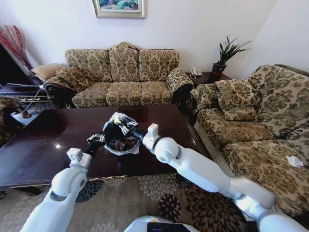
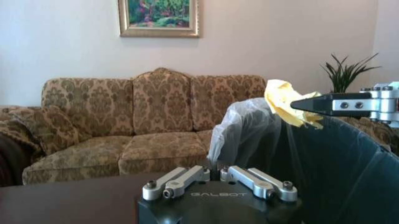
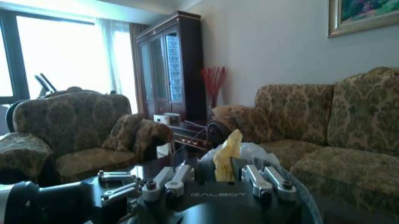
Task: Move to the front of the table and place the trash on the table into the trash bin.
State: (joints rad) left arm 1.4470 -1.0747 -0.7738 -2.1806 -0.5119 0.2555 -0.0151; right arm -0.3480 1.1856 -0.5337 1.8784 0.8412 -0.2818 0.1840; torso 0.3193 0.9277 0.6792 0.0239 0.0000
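Trash bin (image 1: 120, 135) is sitting on the table (image 1: 48, 145) right in front of me, black with the white bag (image 2: 243, 126) folded over its rim, and it already has some red and dark bits inside as far as I can see from the head view.

My right gripper (image 3: 218, 175) is letting go of the pale yellow scrap (image 3: 225, 154). It stands up between the fingers, long side pointing roughly upward out of the jaws. From my left wrist camera you can see the same scrap (image 2: 283, 102) at the tip of the right gripper (image 2: 311, 105), hanging at the bin's rim, just over the edge of the bag. So the thing that matters: the bin's mouth lies directly below and slightly beyond the jaws, not off to a side. My guess is that letting go here drops it in, though the scrap is light and floppy, so it might catch on the bag's fold instead of falling clean.

My left gripper (image 1: 94, 143) is at the bin's near-left side, right up against the wall. Its fingers (image 2: 181, 179) look drawn together, with nothing visible between them, so I read it as steadying the bin rather than carrying anything.

Right arm is clearly the one doing the drop.
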